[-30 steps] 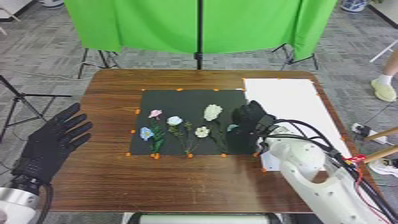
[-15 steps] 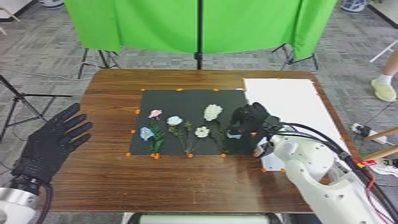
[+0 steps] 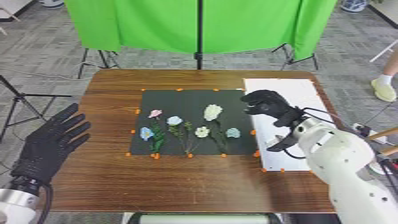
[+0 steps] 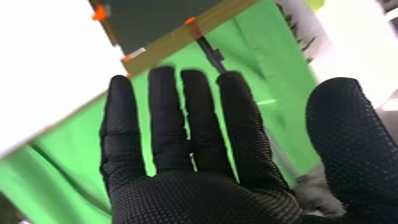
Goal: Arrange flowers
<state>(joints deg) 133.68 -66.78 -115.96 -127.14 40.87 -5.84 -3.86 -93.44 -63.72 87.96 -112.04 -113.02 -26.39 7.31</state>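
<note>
In the head view, my right hand [image 3: 271,107] is open above the white board, by the dark mat's right edge, holding nothing. The right wrist view shows the same hand [image 4: 204,185] with fingers straight and thumb spread. My left hand [image 3: 49,142] is open at the table's left side. On the dark mat [image 3: 182,96] lie a pink flower [image 3: 155,113], a light blue flower [image 3: 147,133], a white-blue flower [image 3: 174,120], a small cream flower [image 3: 202,132], a large white bloom [image 3: 212,112] and a pale blue-green flower [image 3: 233,133] near the mat's right edge.
Orange tape pieces mark the edges of the mat and of the white board [image 3: 302,95] on the brown table [image 3: 187,185]. A green cloth [image 3: 151,25] hangs behind the table on a black stand.
My right hand has lifted off the mat's right side and moved right, over the white board, uncovering the pale blue-green flower. The left hand has stayed put.
</note>
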